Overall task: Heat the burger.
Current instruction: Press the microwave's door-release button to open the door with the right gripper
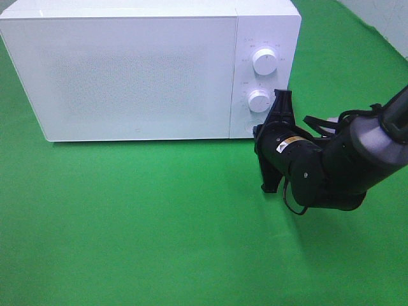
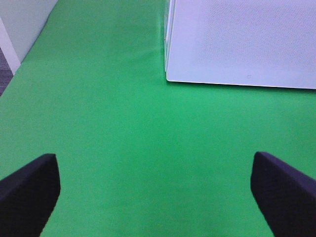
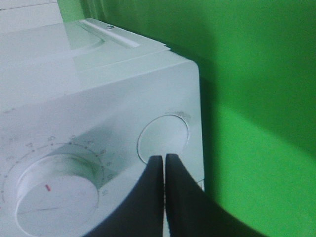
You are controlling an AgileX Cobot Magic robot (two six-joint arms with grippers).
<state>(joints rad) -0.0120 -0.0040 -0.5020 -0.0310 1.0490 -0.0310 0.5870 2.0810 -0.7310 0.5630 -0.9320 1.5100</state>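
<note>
Left side: left gripper (image 2: pixel 153 168) is hanging wide open, empty, microwave (image 2: pixel 237 39) ahead of its fingers (image 2: pixel 29 187). Right gripper (image 3: pixel 164 165) is sitting fully closed, empty, tips at the round button (image 3: pixel 163 133). Burger isn't showing, maybe behind the door (image 1: pixel 127 70). Likely light, squashy: grip bun sides gently.

left end effector (image 2: pixel 153 163) jaws wide apart | over green cloth (image 2: pixel 123 123) | microwave (image 2: pixel 242 39) ahead

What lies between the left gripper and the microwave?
Only bare green cloth lies between the left gripper and the microwave; the left wrist view shows it.
</note>
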